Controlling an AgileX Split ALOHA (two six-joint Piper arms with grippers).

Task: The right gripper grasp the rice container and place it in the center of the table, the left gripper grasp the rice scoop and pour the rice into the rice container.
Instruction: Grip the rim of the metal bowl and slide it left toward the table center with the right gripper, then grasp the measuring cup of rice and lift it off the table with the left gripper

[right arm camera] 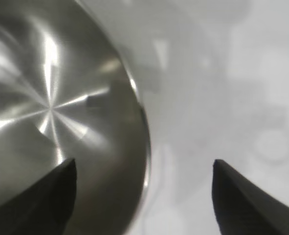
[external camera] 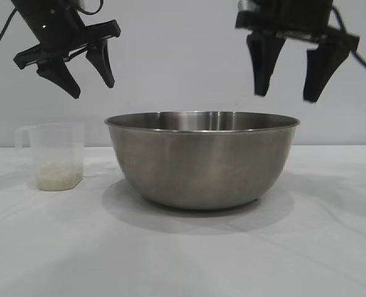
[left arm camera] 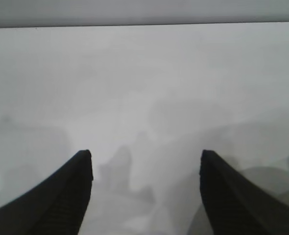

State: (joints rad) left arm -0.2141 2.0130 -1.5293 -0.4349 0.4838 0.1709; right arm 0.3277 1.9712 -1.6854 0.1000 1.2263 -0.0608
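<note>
I see the big round steel rice container [external camera: 202,159] mid-frame on the white table [external camera: 331,247]. My black right gripper [external camera: 289,93] hangs wide open above its right rim. My black left gripper [external camera: 90,83], fingers spread, hovers upper left over the small clear plastic rice scoop [external camera: 57,156].

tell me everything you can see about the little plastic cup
The cup is small, clear and squarish, plastic by its look, with a loop handle on its left side. It stands upright on the white table, left of the steel bowl and apart from it. A shallow layer of off-white rice lies in its bottom. Nothing grips it.
</note>
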